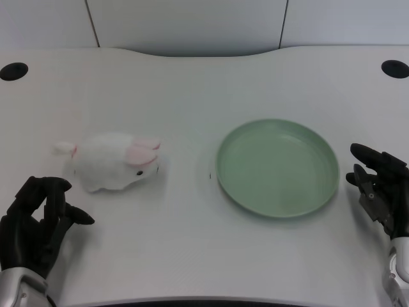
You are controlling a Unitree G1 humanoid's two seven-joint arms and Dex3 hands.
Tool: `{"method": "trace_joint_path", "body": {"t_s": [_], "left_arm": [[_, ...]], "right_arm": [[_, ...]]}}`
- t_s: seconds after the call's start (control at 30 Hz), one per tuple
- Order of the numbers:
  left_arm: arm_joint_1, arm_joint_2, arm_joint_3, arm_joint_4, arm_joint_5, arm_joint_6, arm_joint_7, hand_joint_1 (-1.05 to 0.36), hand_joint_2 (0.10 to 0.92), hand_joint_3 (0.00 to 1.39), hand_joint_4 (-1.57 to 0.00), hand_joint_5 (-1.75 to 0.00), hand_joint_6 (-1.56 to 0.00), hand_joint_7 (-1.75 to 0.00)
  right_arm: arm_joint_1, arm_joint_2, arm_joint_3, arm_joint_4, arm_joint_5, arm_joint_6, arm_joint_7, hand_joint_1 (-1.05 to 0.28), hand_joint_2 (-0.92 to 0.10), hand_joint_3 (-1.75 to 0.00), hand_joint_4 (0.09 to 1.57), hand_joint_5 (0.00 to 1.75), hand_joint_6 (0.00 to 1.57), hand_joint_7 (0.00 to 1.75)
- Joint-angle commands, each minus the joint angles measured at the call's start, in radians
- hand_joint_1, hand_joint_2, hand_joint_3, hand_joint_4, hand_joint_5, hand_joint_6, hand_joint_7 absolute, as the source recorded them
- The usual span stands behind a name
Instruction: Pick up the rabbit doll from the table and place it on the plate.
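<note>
While your left hand (38,220) sits low at the near left corner of the white table (192,96), it holds nothing: its black fingers (75,216) are apart, loosely curved, and they point up and to the right toward the rabbit doll (114,161). You can see a strip of bare table between the fingertips and the doll, so the two are close but not touching.

You will find the rabbit doll lying on the table left of centre, just beyond and slightly to the right of your left hand. Its long axis runs roughly left to right across the picture, a little tilted, with the right end nearer you. Its head is at the right end, facing the green plate (239,192): you can make out a small dark eye and the pink-lined ears laid back over the top of the head. A small white tail with a touch of pink sticks out at the far left end. The body is white and plump, resting on its underside.

Your green plate lies to the right of centre, round and shallow, well apart from the doll, with bare table between them. The doll is wholly off the plate.
</note>
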Motion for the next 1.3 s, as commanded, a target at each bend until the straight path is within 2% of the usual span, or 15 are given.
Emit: {"method": "trace_joint_path", "body": {"t_s": [0.03, 0.17, 0.23, 0.3, 0.63, 0.73, 0.8, 0.83, 0.93, 0.97, 1.03, 1.1, 1.13, 1.23, 1.3], "left_arm": [[0.001, 0.006, 0.008, -0.007, -0.016, 0.013, 0.002, -0.52, 0.921, 0.58, -0.73, -1.75, -0.51, -1.58], [0.003, 0.006, 0.006, -0.007, -0.011, 0.007, 0.002, -0.52, 0.921, 0.58, -0.73, -1.75, -0.51, -1.57], [0.004, 0.005, 0.005, -0.009, -0.01, 0.006, 0.003, -0.51, 0.921, 0.58, -0.72, -1.75, -0.51, -1.57], [0.005, 0.005, 0.005, -0.009, -0.009, 0.006, 0.004, -0.51, 0.921, 0.58, -0.71, -1.75, -0.51, -1.57], [0.005, 0.005, 0.005, -0.009, -0.009, 0.007, 0.004, -0.51, 0.921, 0.58, -0.71, -1.75, -0.52, -1.56], [0.005, 0.008, 0.007, -0.009, -0.012, 0.007, -0.002, -0.51, 0.921, 0.58, -0.71, -1.75, -0.51, -1.57], [-0.009, 0.044, -0.029, 0.005, 0.07, -0.132, -0.025, -0.55, 0.921, 0.56, -0.73, -1.75, -0.52, -1.58], [-0.016, 0.062, -0.046, 0.016, 0.111, -0.198, -0.032, -0.56, 0.921, 0.56, -0.73, -1.75, -0.53, -1.58], [-0.033, 0.097, -0.075, 0.03, 0.151, -0.286, -0.065, -0.57, 0.921, 0.56, -0.69, -1.75, -0.48, -1.59], [-0.041, 0.111, -0.087, 0.022, 0.16, -0.296, -0.077, -0.57, 0.921, 0.55, -0.67, -1.75, -0.49, -1.55], [-0.059, 0.145, -0.114, 0.011, 0.193, -0.323, -0.094, -0.57, 0.921, 0.57, -0.61, -1.75, -0.48, -1.42], [-0.079, 0.177, -0.136, -0.008, 0.209, -0.318, -0.114, -0.59, 0.921, 0.55, -0.56, -1.7, -0.47, -1.31], [-0.09, 0.199, -0.151, -0.021, 0.231, -0.315, -0.122, -0.59, 0.921, 0.54, -0.55, -1.67, -0.48, -1.27], [-0.121, 0.273, -0.206, -0.058, 0.322, -0.305, -0.124, -0.6, 0.921, 0.42, -0.45, -1.47, -0.46, -1.02], [-0.14, 0.322, -0.245, -0.078, 0.403, -0.308, -0.11, -0.62, 0.921, 0.35, -0.34, -1.32, -0.39, -0.83]], "right_arm": [[0.003, -0.017, -0.001, -0.001, -0.004, 0.005, -0.002, -0.35, -0.92, -0.3, 0.68, 0.72, 0.89, 0.01], [0.006, -0.018, 0.0, 0.001, -0.004, -0.012, 0.0, -0.35, -0.92, -0.3, 0.68, 0.72, 0.89, 0.01], [0.006, -0.014, -0.009, 0.002, 0.01, -0.014, 0.017, -0.37, -0.92, -0.29, 0.69, 0.73, 0.89, 0.01], [0.006, -0.012, -0.014, 0.002, 0.016, -0.015, 0.024, -0.37, -0.92, -0.29, 0.69, 0.72, 0.89, 0.01], [0.006, -0.011, -0.02, 0.001, 0.015, -0.015, 0.03, -0.37, -0.92, -0.29, 0.69, 0.72, 0.89, 0.01], [0.002, -0.009, -0.011, 0.0, 0.0, 0.005, -0.004, -0.36, -0.92, -0.29, 0.69, 0.72, 0.9, 0.01], [0.006, -0.006, -0.003, -0.001, -0.008, 0.002, -0.019, -0.37, -0.92, -0.29, 0.69, 0.71, 0.9, 0.01], [0.008, -0.005, -0.003, -0.002, -0.007, -0.001, -0.017, -0.37, -0.92, -0.29, 0.69, 0.71, 0.9, 0.01], [0.009, 0.0, -0.013, -0.001, 0.015, -0.004, 0.008, -0.35, -0.92, -0.3, 0.68, 0.71, 0.89, 0.01], [0.009, 0.001, -0.014, -0.001, 0.017, -0.004, 0.011, -0.35, -0.92, -0.3, 0.68, 0.71, 0.9, 0.01], [0.009, -0.003, -0.011, 0.002, 0.011, -0.009, 0.006, -0.34, -0.92, -0.3, 0.68, 0.71, 0.89, 0.01], [0.008, -0.006, -0.008, 0.004, 0.005, -0.006, 0.002, -0.35, -0.92, -0.29, 0.68, 0.71, 0.89, 0.01], [0.007, -0.007, -0.009, 0.005, 0.006, -0.001, 0.006, -0.35, -0.92, -0.29, 0.68, 0.71, 0.89, 0.01], [0.007, -0.005, -0.013, 0.006, 0.012, -0.003, 0.011, -0.35, -0.92, -0.3, 0.71, 0.72, 0.9, 0.01], [0.008, -0.001, -0.016, 0.005, 0.014, -0.002, 0.006, -0.35, -0.92, -0.3, 0.74, 0.73, 0.9, 0.01]]}}
